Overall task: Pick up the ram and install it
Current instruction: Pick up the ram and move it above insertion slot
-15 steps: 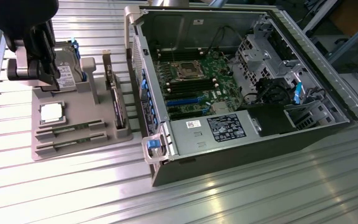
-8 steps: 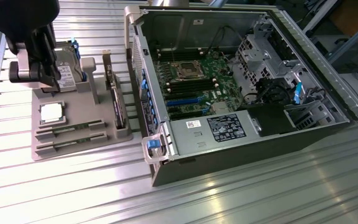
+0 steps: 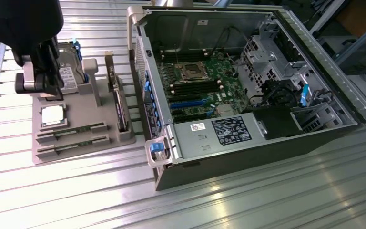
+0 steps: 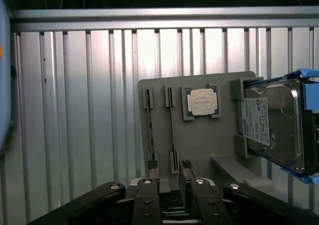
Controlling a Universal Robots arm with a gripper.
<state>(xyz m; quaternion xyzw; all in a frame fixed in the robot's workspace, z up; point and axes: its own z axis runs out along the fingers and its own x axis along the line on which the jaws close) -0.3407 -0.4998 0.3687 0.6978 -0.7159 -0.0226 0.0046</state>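
Two matching ram sticks stand on edge in parallel slots of a grey tray (image 4: 199, 145), which sits at the lower left of the exterior view. The inner ram stick (image 4: 172, 130) is the one beside the processor chip (image 4: 202, 101). The outer ram stick (image 4: 150, 125) lies just beyond it, next to the tray's edge. Both are seated in their slots and neither has been lifted. In the exterior view their long axes run roughly left to right across the frame, rising slightly toward the right. In the wrist view the same axes run straight away from the jaws. The jaws are open and hold nothing, and the two fingers (image 4: 148, 192) stand apart with a clear gap. The near end of the inner ram stick lines up with that gap, and the outer ram stick lines up with one finger. The jaws therefore open across the thin thickness of the sticks, not along their length. The arm (image 3: 24, 38) occupies the upper left of the exterior view, above the hard drive (image 4: 271, 127), and appears raised clear of the tray. The open computer case (image 3: 247, 138), with its mainboard (image 3: 199, 81), lies on the worktop (image 3: 234, 205) toward the exterior view's right, well apart from the jaws.
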